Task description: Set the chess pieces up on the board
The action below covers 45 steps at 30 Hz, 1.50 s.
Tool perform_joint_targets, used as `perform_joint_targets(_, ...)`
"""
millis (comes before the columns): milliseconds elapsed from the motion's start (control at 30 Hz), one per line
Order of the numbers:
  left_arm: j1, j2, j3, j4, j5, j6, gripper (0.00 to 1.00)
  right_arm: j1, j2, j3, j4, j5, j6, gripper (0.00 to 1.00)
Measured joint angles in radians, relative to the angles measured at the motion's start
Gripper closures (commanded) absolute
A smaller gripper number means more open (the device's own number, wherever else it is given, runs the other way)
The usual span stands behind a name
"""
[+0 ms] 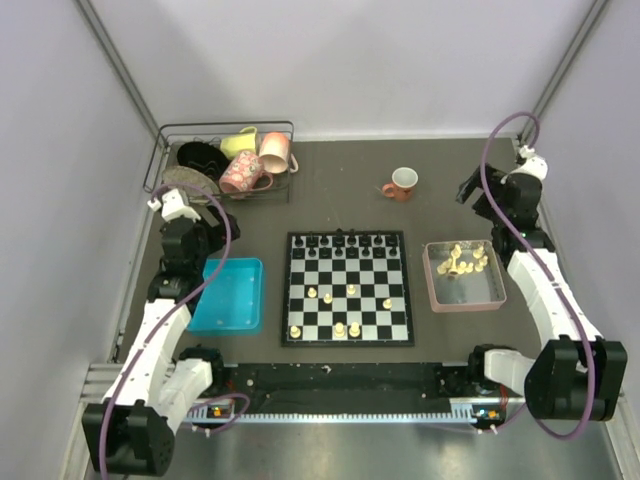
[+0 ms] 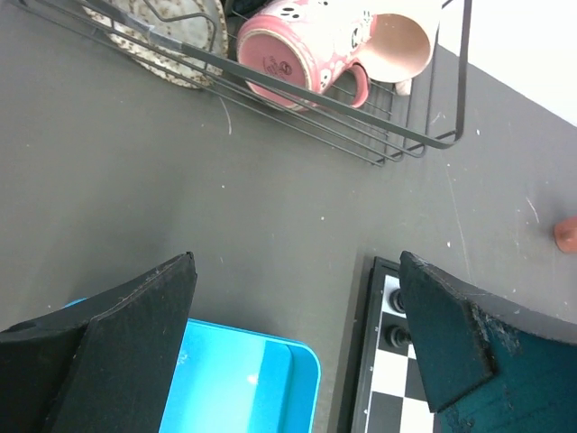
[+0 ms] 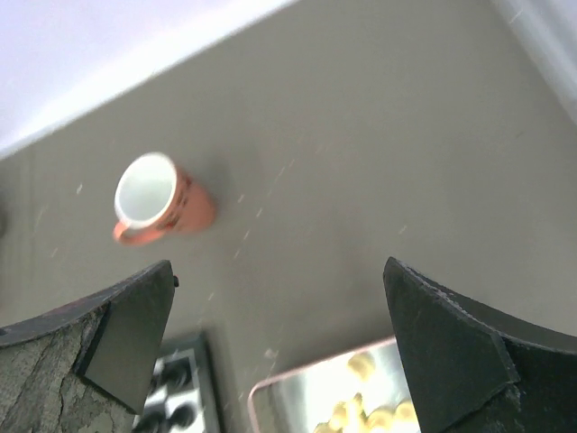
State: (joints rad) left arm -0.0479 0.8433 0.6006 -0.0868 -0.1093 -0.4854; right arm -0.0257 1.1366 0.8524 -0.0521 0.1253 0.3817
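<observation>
The board lies flat at the table's middle. Several cream chess pieces stand scattered on its near half, and black pieces line its far rows. More cream chess pieces lie heaped in the pink tray to the right. My left gripper hangs open above the table just behind the blue tray, with nothing between its fingers. Behind the pink tray, my right gripper is raised and open, and it is empty; the tray's cream pieces show below it.
An empty blue tray sits left of the board. A wire rack with mugs and a plate stands at the far left, its pink mug lying on its side. An orange mug stands behind the board. Walls close in on both sides.
</observation>
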Motion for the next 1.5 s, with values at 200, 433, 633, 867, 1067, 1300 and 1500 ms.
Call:
perform_joint_targets(200,0.000,0.000,0.032,-0.057,0.065,-0.014,0.02,-0.015,0.003,-0.002,-0.130,-0.214,0.074,0.01)
perform_joint_targets(433,0.000,-0.057,0.032,-0.058,0.160,0.003,0.13,0.005,-0.050,-0.002,-0.205,-0.307,0.083,0.01)
perform_joint_targets(633,-0.089,-0.072,0.034,-0.129,0.185,0.010,0.17,0.219,-0.134,0.001,-0.312,-0.264,0.060,0.02)
perform_joint_targets(867,-0.415,-0.166,0.027,-0.222,0.060,0.005,0.25,0.533,-0.260,-0.010,-0.434,-0.133,0.076,0.09)
perform_joint_targets(1067,-0.559,-0.200,-0.058,-0.239,0.016,-0.017,0.30,0.701,-0.323,-0.092,-0.472,-0.051,0.139,0.19)
perform_joint_targets(1300,-0.676,-0.200,-0.143,-0.249,0.003,-0.044,0.34,0.811,-0.269,-0.227,-0.494,0.026,0.201,0.28)
perform_joint_targets(1500,-0.688,-0.208,-0.194,-0.203,0.035,-0.019,0.35,0.811,-0.271,-0.312,-0.492,0.048,0.224,0.37)
